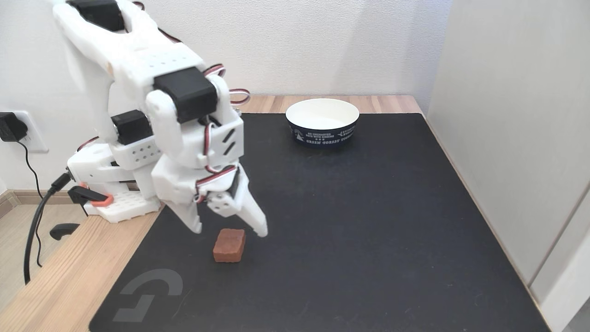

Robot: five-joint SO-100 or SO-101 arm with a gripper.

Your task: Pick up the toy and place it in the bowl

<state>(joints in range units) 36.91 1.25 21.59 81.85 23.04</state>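
The toy, a small reddish-brown block with a bumpy top, lies on the black mat near its front left. My white gripper hangs just above and behind it, open, one fingertip on each side of the block's far end, touching nothing I can make out. The bowl, white inside and dark navy outside with white lettering, stands empty at the mat's far edge, well to the right of the arm.
The arm's base is clamped to the wooden table at the left, with black cables trailing off the edge. A pale wall panel borders the mat on the right. A grey logo marks the mat's front left.
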